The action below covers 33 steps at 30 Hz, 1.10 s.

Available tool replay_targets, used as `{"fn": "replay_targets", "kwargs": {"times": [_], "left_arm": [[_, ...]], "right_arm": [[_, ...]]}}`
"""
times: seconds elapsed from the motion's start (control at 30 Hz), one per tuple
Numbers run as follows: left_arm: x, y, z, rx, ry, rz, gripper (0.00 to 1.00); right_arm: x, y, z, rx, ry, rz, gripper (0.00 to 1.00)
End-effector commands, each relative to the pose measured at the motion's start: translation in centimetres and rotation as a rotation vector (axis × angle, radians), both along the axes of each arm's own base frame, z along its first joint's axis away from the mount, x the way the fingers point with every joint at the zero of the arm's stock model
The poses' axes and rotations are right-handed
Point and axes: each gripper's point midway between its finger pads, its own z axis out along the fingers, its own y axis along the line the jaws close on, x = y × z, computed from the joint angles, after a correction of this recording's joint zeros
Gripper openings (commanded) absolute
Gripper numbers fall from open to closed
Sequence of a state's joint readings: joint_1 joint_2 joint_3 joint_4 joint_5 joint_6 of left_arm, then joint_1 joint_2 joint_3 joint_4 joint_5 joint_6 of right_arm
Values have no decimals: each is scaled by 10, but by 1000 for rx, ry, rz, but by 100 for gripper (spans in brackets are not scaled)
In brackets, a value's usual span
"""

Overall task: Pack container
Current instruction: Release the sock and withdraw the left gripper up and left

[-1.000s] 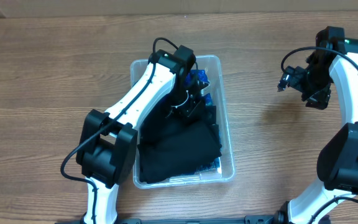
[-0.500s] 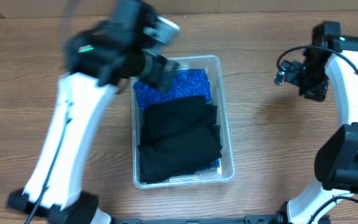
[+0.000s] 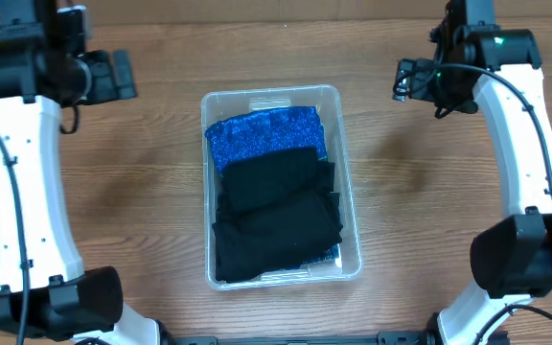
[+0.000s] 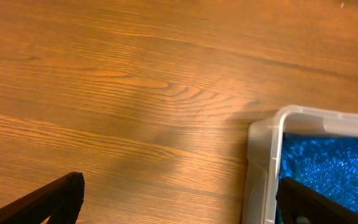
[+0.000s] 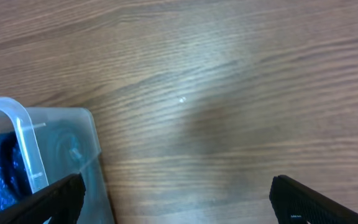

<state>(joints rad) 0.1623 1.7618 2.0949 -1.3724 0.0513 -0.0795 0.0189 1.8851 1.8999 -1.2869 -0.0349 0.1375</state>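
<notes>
The container (image 3: 353,192) is a clear plastic bin in the middle of the wooden table. Inside it, a glittery blue garment (image 3: 266,139) lies at the far end and folded black garments (image 3: 276,225) cover the rest. My left gripper (image 3: 123,77) hangs open above the bare table, left of the bin's far left corner. In the left wrist view, that corner (image 4: 272,143) and the blue garment (image 4: 328,162) show between my wide-set fingers (image 4: 55,199). My right gripper (image 3: 408,81) is open and empty, right of the bin's far right corner (image 5: 23,130).
Bare wood table (image 3: 448,211) surrounds the bin on all sides. A brownish-grey strip runs along the table's far edge (image 3: 286,11). Both white arms rise from bases at the near edge, one at each side.
My left arm has lifted out of the bin and swung to the far left, its gripper opening and leaving the garments inside. My right gripper has drifted slightly back and left.
</notes>
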Motion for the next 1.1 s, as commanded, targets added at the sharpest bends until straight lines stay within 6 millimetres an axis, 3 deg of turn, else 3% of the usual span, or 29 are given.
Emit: {"fn": "replay_targets", "kwargs": {"times": [0.0,0.17,0.27,0.43,0.57,0.7,0.9,1.07], "left_arm": [[-10,-1,17,-72,-52,-22,100],[-29,-5,28,-52,-115,-37,100],[-52,-10,26,-40,-151,-45,100],[-107,-40,15,-45,-275,-175,100],[-152,-49,-7,-16,-355,-183,100],[-186,-50,-41,13,-362,-162,100],[-211,-61,-81,-58,-274,-150,100],[-228,-64,-101,-86,-174,-144,100]], "right_arm": [[-14,-13,69,-8,-174,-27,100],[-47,-18,99,-34,-264,-42,100],[-70,-18,101,-32,-301,-49,100],[-115,-19,91,-13,-388,-88,100],[-159,-18,78,6,-480,-113,100],[-196,-16,65,18,-525,-106,100],[-228,-9,50,46,-471,-85,100],[-235,-9,40,44,-416,-87,100]]}}
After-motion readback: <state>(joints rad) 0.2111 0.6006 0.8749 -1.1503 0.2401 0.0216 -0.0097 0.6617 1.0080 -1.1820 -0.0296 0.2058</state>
